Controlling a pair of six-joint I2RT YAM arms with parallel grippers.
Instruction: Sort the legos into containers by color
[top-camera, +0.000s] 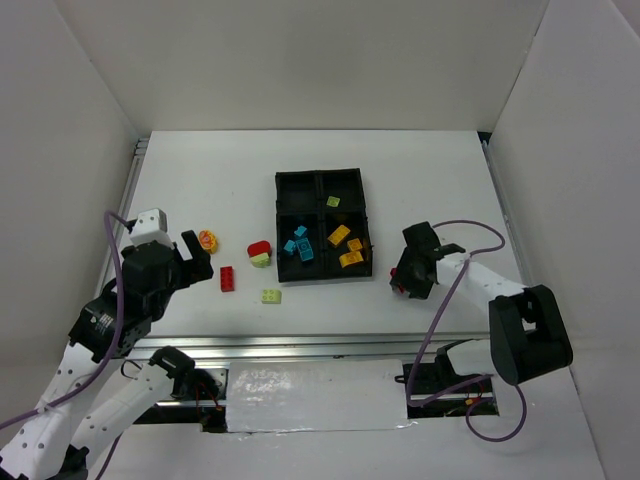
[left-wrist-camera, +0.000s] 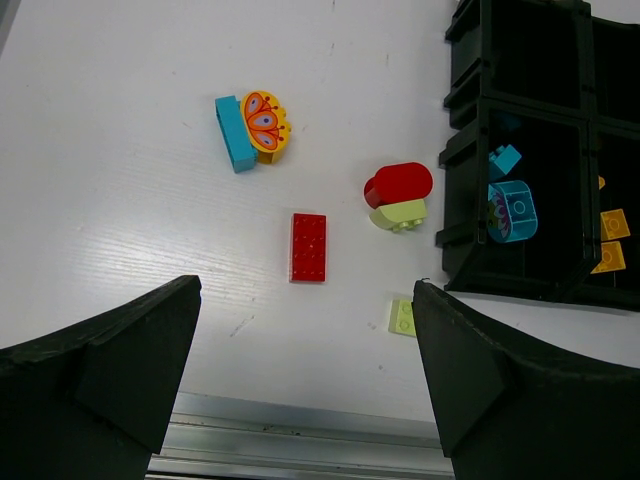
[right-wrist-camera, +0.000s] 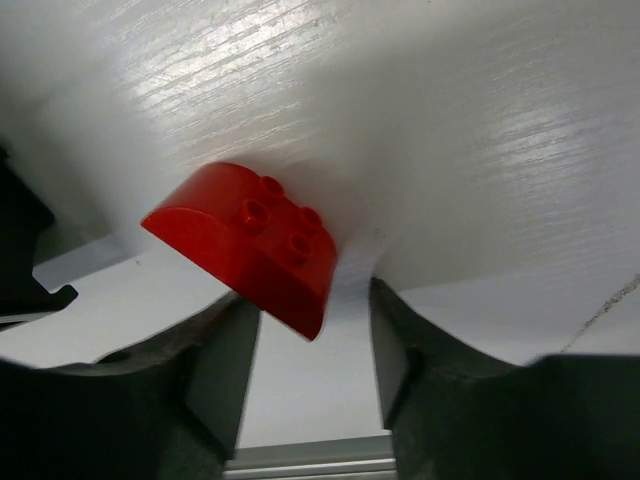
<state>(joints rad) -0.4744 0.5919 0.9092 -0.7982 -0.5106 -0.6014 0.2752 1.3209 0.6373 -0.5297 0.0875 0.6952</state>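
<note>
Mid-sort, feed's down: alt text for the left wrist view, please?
The open left pincer hovers over a flat red brick on a white table. Beyond lie a rounded red brick touching a lime brick, a cyan brick beside an orange butterfly piece, and the black tray at right.

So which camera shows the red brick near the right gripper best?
The right wrist view: the red rounded brick fills its centre, studs clear, ahead of the right gripper. The top view shows only a red sliver beside that gripper. The left wrist view misses it.
</note>
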